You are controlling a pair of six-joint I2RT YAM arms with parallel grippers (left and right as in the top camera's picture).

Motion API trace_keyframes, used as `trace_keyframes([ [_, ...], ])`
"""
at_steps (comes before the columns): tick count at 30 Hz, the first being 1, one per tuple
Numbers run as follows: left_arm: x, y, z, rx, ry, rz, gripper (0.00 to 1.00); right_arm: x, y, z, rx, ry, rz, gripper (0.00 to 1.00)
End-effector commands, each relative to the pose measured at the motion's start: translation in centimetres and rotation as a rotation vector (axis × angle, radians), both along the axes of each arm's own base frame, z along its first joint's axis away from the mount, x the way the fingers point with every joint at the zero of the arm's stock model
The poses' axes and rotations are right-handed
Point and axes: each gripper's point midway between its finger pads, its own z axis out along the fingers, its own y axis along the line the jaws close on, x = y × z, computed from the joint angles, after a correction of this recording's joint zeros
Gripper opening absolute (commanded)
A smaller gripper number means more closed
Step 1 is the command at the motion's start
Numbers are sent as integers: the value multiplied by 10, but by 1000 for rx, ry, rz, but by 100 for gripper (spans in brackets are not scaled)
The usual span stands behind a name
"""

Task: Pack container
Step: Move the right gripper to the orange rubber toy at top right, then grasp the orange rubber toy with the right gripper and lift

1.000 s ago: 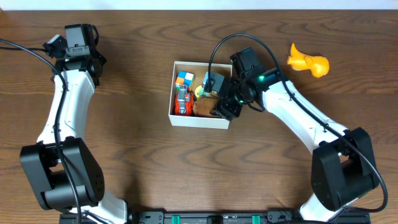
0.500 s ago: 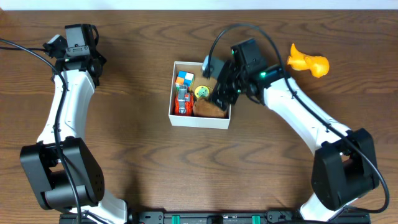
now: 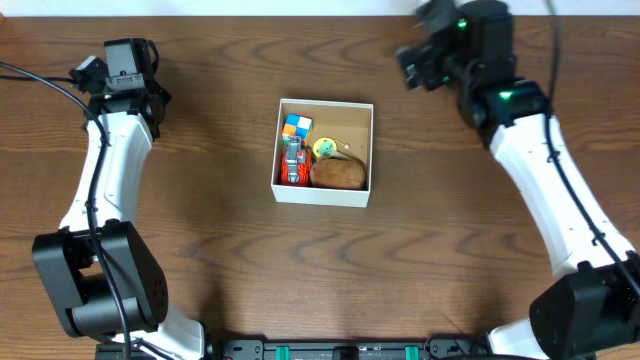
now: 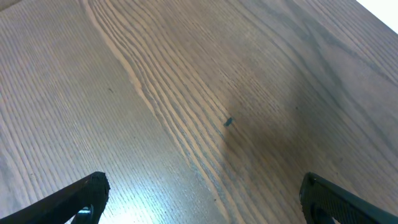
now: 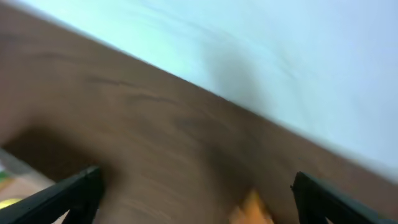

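Broadly, the worktop (image 3: 200, 250) is dark brown wood with long, wavy grain, faintly glossy in the left wrist view. Two arms with smooth white shells and black joints reach over it: the left arm (image 3: 100, 190) and the right arm (image 3: 545, 190).

The container (image 3: 322, 195) is a square, shallow cardboard box, white on its walls and rim and brown inside. It sits between the two tools, well apart from both and nearer the right one.

Inside it, a rounded brown lump (image 3: 338, 175) with a matte skin fills the corner closest to the right arm's base. A narrow red toy (image 3: 291, 165) lies along the wall facing the left tool. A small cube (image 3: 296, 125) of blue, orange and white squares sits beyond the red toy. A yellow-green disc (image 3: 323, 148) rests near the middle.

The left tool (image 4: 202, 199) has its black fingers spread wide over bare wood. The right tool (image 5: 196, 193) is also parted and empty, though its view is blurred. A small orange shape (image 5: 252, 208) shows between its fingers, too smeared to identify.
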Motion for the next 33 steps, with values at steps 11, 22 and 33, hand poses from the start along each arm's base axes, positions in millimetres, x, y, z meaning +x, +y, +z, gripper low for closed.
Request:
trace_keyframes([
  [11,1,4,20,28,-33,4,98,-13,-166,-24,218,-130,-951,99],
  [22,1,4,20,28,-33,5,98,4,-186,-132,205,20,-1067,99],
  [33,1,4,20,28,-33,4,98,8,-170,-212,250,190,-1036,99],
])
